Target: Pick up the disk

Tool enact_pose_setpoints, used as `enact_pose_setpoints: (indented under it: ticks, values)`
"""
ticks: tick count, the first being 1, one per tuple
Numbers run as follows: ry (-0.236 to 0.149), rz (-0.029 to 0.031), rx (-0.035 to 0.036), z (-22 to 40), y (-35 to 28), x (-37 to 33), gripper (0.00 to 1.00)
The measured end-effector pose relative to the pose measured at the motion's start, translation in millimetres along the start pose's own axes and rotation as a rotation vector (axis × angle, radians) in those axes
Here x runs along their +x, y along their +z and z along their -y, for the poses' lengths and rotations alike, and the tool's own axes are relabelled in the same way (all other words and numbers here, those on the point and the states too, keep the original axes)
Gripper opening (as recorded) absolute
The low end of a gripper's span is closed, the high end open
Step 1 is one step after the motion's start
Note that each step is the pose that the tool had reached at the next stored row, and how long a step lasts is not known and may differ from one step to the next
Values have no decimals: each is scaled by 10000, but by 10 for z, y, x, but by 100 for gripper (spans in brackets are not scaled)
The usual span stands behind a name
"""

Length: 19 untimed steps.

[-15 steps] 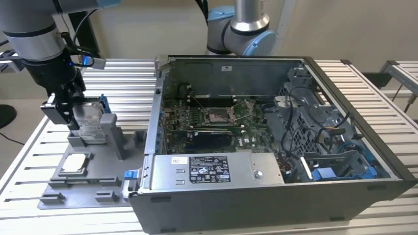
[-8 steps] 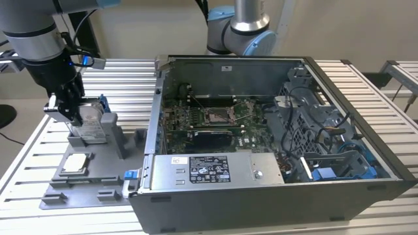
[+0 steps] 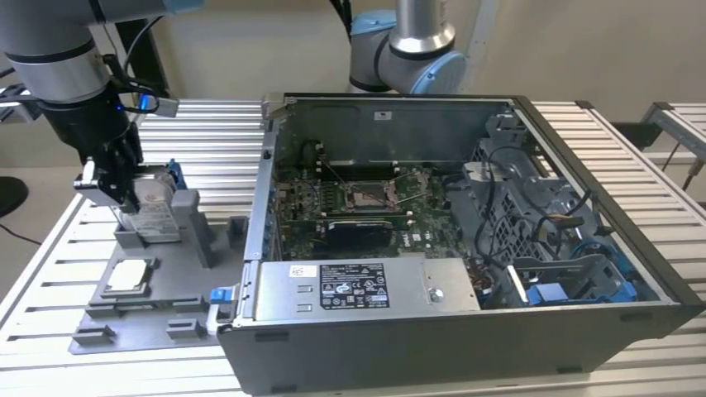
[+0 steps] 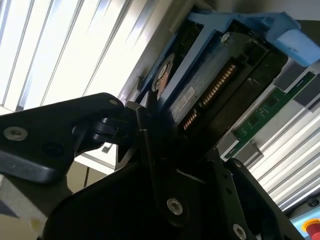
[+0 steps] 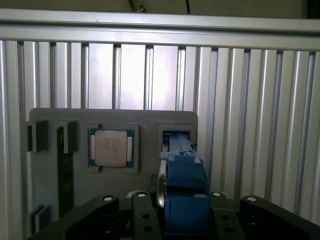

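The claw is closed on the disk, which stands on edge in a grey holder on the slatted desk, at the exterior view's left. In the first wrist view the dark fingers sit tight against both sides of the disk's blue carrier. The second wrist view shows the disk from close by, its near end hidden behind the fingers. Whether its lower edge has left the holder's slot is hard to make out, since the claw covers much of it. A small square chip lies flat on the holder just beside it. The open computer case stands nearby, at the exterior view's right.
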<state>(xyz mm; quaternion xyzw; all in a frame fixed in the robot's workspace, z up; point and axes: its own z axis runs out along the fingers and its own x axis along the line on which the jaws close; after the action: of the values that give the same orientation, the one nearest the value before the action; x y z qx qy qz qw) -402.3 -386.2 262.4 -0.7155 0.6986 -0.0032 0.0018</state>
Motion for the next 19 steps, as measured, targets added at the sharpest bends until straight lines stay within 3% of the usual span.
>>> enact_pose_setpoints:
  ticks: [10,11,12,14,15,17,19]
  values:
    - [0,2,0,0,0,0,0]
    - [-1,20,1,-1,1,7,0]
    - [0,73,1,-1,0,17,0]
    - [0,92,3,0,0,22,0]
    - [2,76,4,0,1,21,0]
    - [0,-55,-2,0,0,22,0]
    - [-1,-74,-1,0,0,23,0]
